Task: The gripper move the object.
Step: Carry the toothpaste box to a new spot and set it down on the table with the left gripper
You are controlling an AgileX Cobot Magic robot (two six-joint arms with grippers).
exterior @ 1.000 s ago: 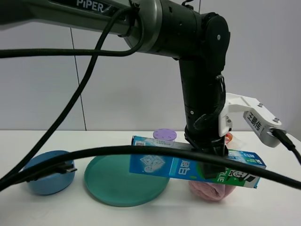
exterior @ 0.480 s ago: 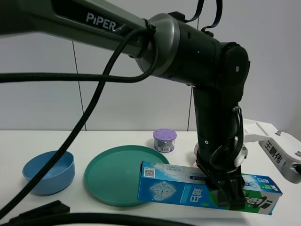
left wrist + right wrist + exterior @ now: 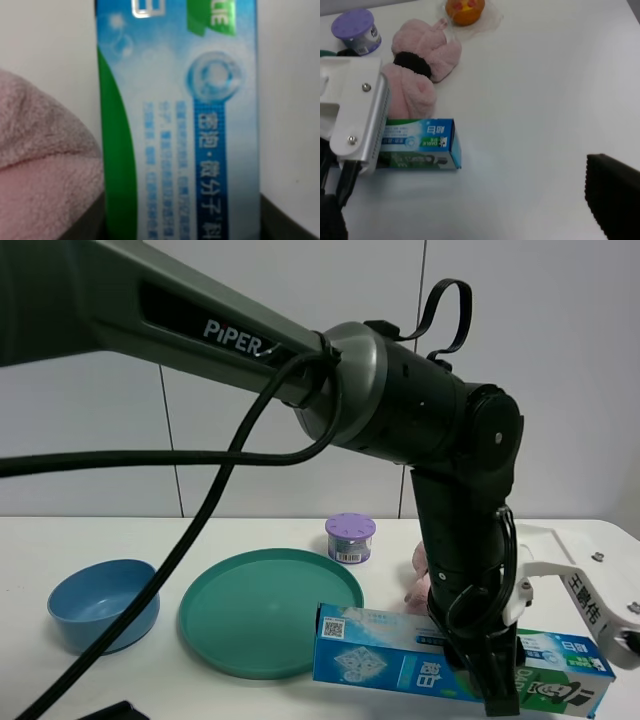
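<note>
The blue and green toothpaste carton lies lengthwise, low at the table's front right, just in front of the pink rolled towel. My left gripper, a black claw under a white mount, is shut on the carton's right half. In the left wrist view the carton fills the frame, with the towel beside it. The right wrist view shows the carton's end on the table below the white mount. Of my right gripper only the two dark fingers show.
A green plate lies left of the carton and a blue bowl at the far left. A purple-lidded jar stands behind the plate. An orange object sits beyond the towel. Black cables hang across the front.
My left gripper has carried the carton down and forward, from above the towel to table level in front of it, and a little to the right.
</note>
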